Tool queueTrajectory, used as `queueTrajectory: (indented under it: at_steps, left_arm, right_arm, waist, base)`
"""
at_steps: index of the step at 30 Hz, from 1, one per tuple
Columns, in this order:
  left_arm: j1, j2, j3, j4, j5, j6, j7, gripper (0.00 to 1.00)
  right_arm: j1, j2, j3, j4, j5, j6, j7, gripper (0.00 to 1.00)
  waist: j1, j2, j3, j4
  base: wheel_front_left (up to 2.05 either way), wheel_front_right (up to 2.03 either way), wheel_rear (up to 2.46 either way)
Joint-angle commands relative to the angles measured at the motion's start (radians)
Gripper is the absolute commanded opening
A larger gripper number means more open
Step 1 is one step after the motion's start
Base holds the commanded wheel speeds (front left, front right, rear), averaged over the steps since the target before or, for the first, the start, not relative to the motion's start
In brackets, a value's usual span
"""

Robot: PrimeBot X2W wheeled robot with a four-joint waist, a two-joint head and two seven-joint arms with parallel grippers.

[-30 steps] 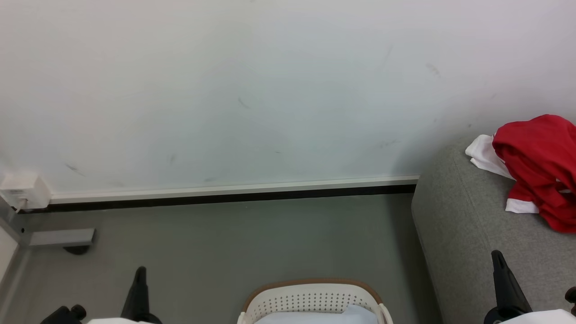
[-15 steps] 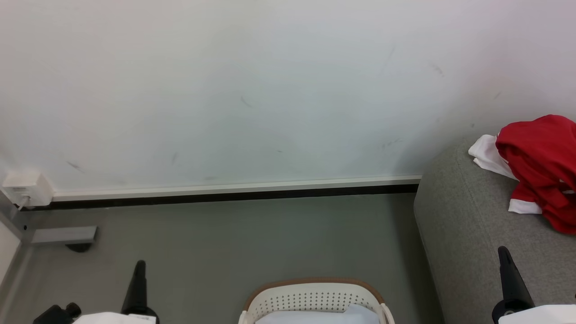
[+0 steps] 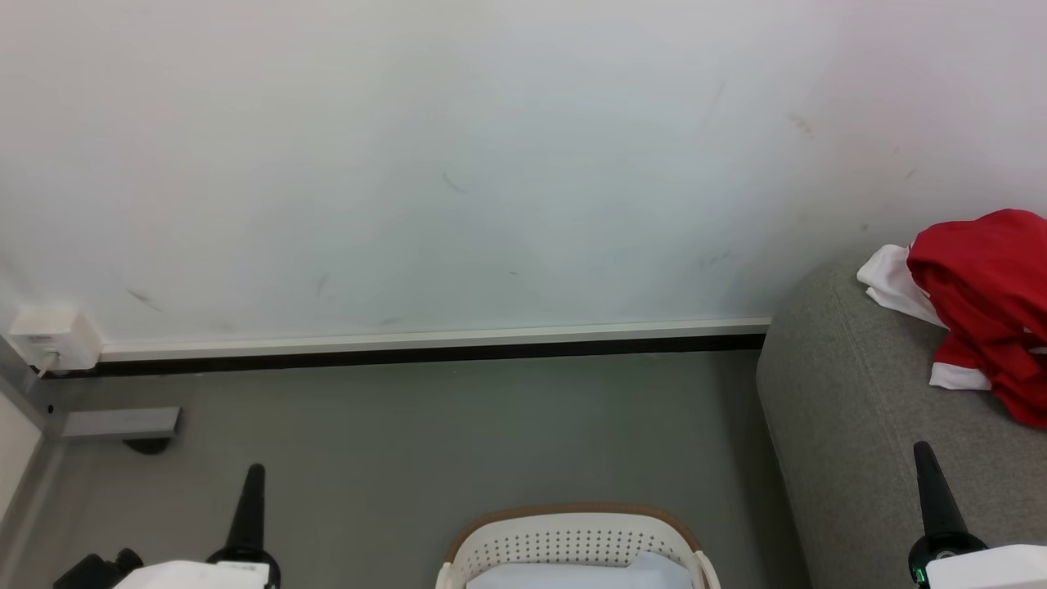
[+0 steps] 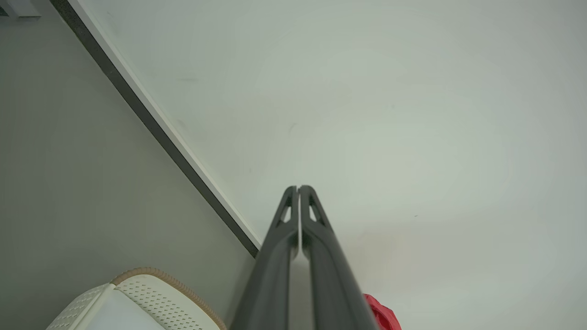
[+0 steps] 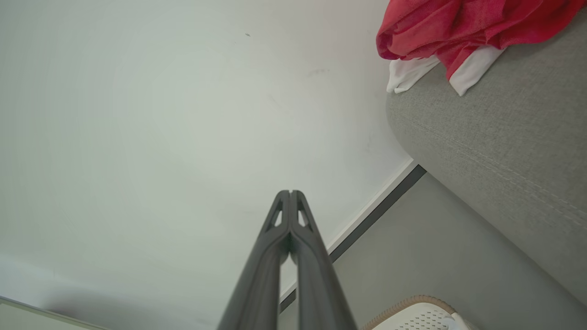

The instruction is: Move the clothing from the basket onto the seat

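Jaws closed, red clothing (image 3: 986, 286) crumpled on seat (image 3: 851, 425)

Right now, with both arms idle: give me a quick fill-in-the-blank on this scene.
1. The clothing lies on the seat; its main colour is ____.
2. The left end effector and the right end effector are both ____.
3. The basket stands on the ____.
Missing words: red; shut; floor.
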Motion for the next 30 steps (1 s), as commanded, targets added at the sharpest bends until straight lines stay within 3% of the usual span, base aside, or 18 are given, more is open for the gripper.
queueTrajectory:
  at_steps: [1, 30]
  left_arm:
    - [-0.022, 0.009, 0.006, -0.014, -0.025, 0.0, 0.006, 0.0]
    - [-0.038, 0.011, 0.016, -0.034, -0.278, -0.002, 0.075, 0.0]
  right_arm:
    - [-0.019, -0.002, -0.008, -0.004, 0.026, -0.001, 0.004, 0.0]
    - [-0.035, 0.005, -0.038, 0.004, 0.274, -0.002, 0.055, 0.0]
  waist:
    - [-0.0001, -0.0001, 0.0, 0.001]
    - [-0.0001, -0.0001, 0.007, 0.015]
  base:
    - [0.0, 0.0, 0.0]
    - [0.0, 0.0, 0.0]
